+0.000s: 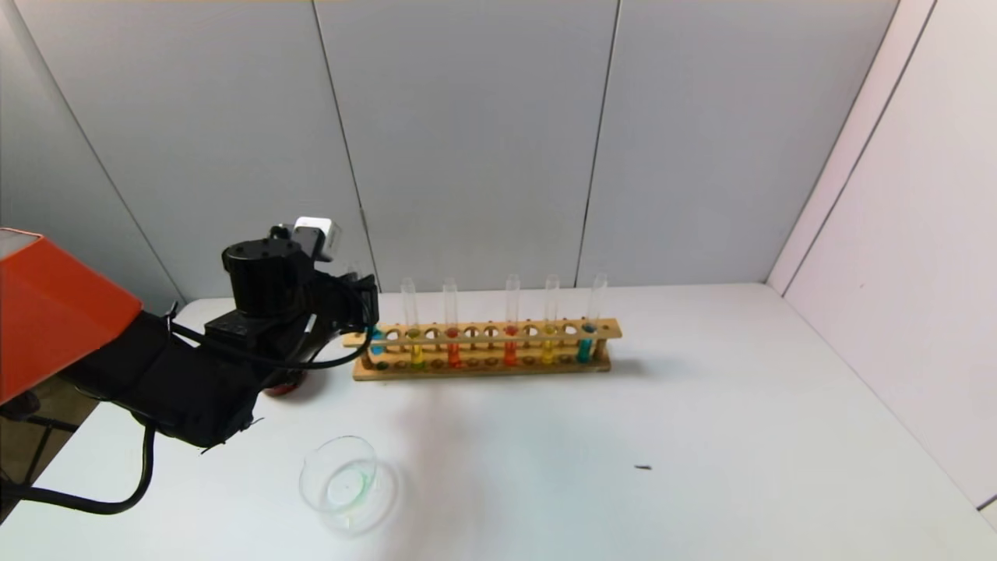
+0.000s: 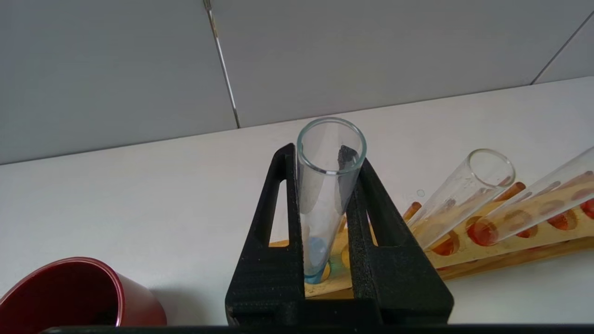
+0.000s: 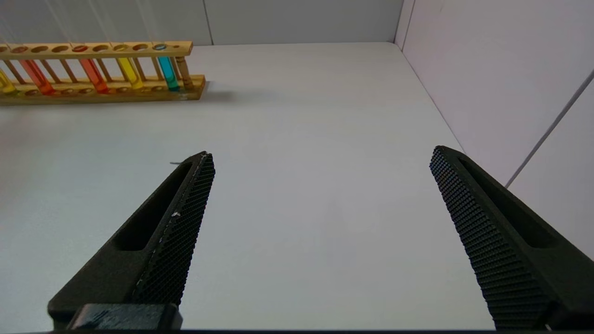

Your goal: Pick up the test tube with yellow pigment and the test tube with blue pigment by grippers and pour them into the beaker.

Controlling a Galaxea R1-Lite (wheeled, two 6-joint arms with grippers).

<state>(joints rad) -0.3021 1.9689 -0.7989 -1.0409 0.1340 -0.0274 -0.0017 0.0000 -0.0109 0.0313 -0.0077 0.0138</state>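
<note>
left gripper [image 2: 325, 185] clamped on the test tube with blue pigment [image 2: 325, 204] — glass pinched between both pads, open mouth just above the fingertips, cyan liquid down below them, bottom end in the end hole of the wooden rack [image 1: 483, 366]. test tube with yellow pigment [image 1: 417, 343] upright in the rack, two places beyond the held tube. beaker [image 1: 340, 477] on the table [image 1: 701, 436], nearer the robot than the gripper, well apart. red cup [image 2: 79, 297] just beside the wrist. right gripper [image 3: 320, 204] over bare table, fingers wide apart — nothing between them.
</note>
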